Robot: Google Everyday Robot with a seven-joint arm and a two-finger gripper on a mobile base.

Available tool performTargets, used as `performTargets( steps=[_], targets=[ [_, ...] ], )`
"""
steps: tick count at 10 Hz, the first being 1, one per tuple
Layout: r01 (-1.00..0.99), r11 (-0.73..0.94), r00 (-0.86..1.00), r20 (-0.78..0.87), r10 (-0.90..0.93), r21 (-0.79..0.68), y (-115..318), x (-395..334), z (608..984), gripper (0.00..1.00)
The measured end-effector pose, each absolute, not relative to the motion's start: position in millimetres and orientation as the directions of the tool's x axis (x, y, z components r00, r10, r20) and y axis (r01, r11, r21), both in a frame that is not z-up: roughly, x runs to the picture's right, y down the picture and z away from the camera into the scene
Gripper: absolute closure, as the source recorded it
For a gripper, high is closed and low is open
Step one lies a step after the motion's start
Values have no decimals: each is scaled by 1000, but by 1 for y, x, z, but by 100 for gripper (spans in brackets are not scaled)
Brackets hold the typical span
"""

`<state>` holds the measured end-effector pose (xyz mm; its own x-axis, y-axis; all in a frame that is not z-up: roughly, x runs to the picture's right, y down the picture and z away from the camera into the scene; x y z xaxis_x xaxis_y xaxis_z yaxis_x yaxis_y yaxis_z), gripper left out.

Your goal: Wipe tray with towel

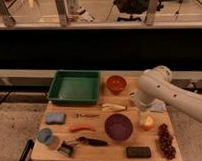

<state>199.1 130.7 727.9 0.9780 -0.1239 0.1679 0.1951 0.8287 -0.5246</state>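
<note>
The green tray [75, 88] sits empty at the table's back left. A folded blue towel [55, 118] lies in front of it near the left edge. My white arm [157, 88] reaches in from the right over the back right of the table. My gripper [144, 112] hangs below the arm's end, right of the purple plate and just above a small orange fruit [146, 124]. It is far from the tray and the towel.
On the wooden table [104, 150] are a round purple plate [118, 127], an orange bowl [116, 83], a pale banana [114, 107], a red pepper [81, 128], a blue cup [45, 136], a black-handled tool [91, 141], a black block [138, 151] and dark grapes [165, 140].
</note>
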Motion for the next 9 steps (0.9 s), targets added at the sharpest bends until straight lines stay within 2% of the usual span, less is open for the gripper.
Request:
performTargets(
  steps=[4, 9],
  targets=[
    [134, 863, 986, 156, -66, -487, 110, 255, 767, 20],
    [101, 887, 995, 54, -86, -451, 116, 293, 804, 20]
  ],
)
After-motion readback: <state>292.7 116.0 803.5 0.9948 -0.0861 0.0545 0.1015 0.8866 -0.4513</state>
